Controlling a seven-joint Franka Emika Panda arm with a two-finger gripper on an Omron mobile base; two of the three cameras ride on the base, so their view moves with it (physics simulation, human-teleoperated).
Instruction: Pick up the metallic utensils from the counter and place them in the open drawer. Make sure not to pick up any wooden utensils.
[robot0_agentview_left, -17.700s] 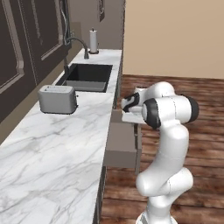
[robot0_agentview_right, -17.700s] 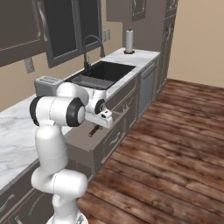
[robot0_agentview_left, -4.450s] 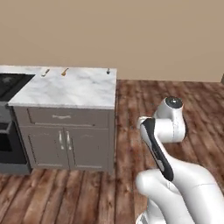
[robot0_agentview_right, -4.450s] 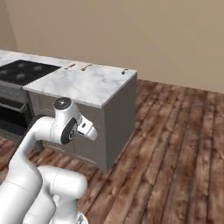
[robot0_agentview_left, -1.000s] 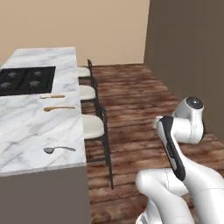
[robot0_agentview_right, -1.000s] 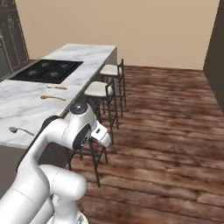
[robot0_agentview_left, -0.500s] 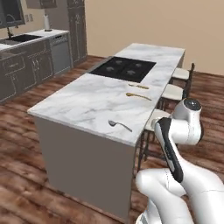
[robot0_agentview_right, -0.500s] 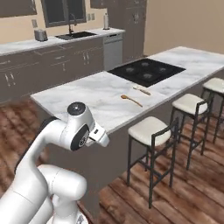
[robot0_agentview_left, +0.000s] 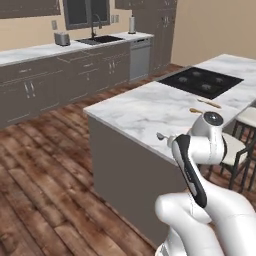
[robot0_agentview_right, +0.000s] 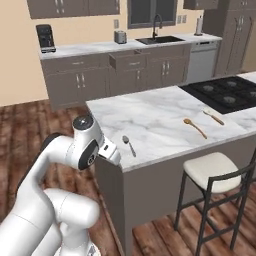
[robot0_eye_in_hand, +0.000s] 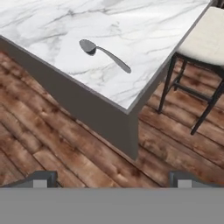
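spoon: small silver-grey metal spoon (robot0_agentview_right: 129, 146) lay flat on the marble counter (robot0_agentview_right: 150, 120), close to the corner nearest the robot, a little in from both edges. Nothing touched it.
long axis: in the hand view it ran bowl up-left, handle down-right, slanting toward the counter edge that faces the stool (robot0_agentview_right: 216, 170).
knife: slim knife (robot0_agentview_right: 213, 116) lay further along the same edge, nr the black stovetop (robot0_agentview_right: 225, 97); too small to make out blade vs handle.
wooden one: orange-brown wooden spoon (robot0_agentview_right: 194, 127) sat btwn the metal spoon and the knife, well apart from both. Leave it.
gripper: gripper (robot0_eye_in_hand: 109, 181) hung off the counter, over the wood floor just outside that corner; jaws spread wide, nothing held.
key relation: spoon lay ahead of the fingers and up on the counter top, past the corner; hand view looked down on it at a slant. My read: hand must come in over the corner and turn so the fingers close across the handle, not along it.
drawer: open drawer (robot0_agentview_right: 128, 61) was across the room in the cabinet run w/ the sink, well apart from the counter.
stage: prob. approach to a later pick; one utensil already taken to the drawer.
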